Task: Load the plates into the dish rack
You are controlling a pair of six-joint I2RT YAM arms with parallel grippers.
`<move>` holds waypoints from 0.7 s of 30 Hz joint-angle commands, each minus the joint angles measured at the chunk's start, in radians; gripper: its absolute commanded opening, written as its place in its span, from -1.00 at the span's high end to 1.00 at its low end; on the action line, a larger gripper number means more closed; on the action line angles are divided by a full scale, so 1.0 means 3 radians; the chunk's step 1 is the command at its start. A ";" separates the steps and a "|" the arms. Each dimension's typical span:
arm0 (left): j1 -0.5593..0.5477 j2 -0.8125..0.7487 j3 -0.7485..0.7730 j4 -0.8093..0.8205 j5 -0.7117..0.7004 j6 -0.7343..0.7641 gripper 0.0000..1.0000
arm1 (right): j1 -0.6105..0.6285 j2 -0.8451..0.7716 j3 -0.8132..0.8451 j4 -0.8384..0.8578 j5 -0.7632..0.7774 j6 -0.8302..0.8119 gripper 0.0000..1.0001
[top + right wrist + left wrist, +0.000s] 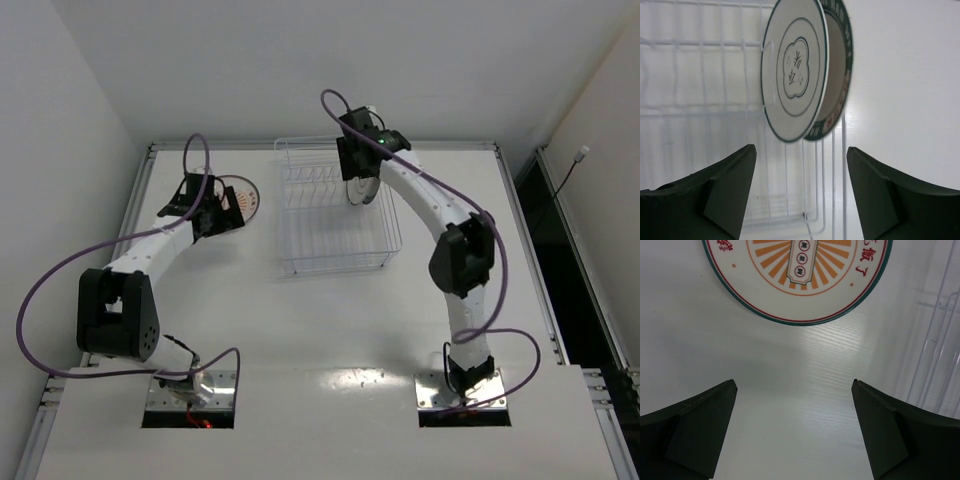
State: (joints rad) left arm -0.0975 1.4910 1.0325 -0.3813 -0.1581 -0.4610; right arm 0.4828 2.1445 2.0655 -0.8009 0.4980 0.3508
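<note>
1. Two plates stand on edge in the dish rack (340, 268), near its right side: the grey-rimmed plate (795, 75) in front and the green-rimmed plate (840, 75) close behind, apparently held upright by the tines.
2. The right pincer (800, 192) is spread below them, gripping nothing.
3. The sunburst plate (800, 275) lies flat on the desk (790, 365), left of the rack.
4. The left pincer (795, 425), spread wide, faces its rim, likely to lift it.

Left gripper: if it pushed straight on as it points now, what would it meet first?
Probably the orange sunburst plate, lying flat ahead of the open left gripper; only bare table between, though depth is unclear.
</note>
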 commanded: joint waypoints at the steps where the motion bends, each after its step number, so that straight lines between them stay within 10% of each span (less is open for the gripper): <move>1: 0.0171 -0.0061 0.0000 0.0034 -0.0036 -0.0079 -1.00 | 0.0098 -0.0801 -0.0084 -0.0025 -0.0187 0.0094 -0.41; 16: 0.1331 0.0762 -0.0664 0.1606 0.2326 -0.1090 -1.00 | 0.0134 -0.3159 -0.2257 0.0241 -0.0832 0.0329 -0.41; 21: 0.1537 0.0971 -0.0854 0.2191 0.2338 -0.1536 -1.00 | 0.0094 -0.3532 -0.2416 0.0124 -0.0725 0.0329 -0.41</move>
State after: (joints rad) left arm 0.3706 1.7294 0.8009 0.1474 0.4961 -0.8368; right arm 0.5190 1.1526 1.3434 -0.7712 0.2729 0.4305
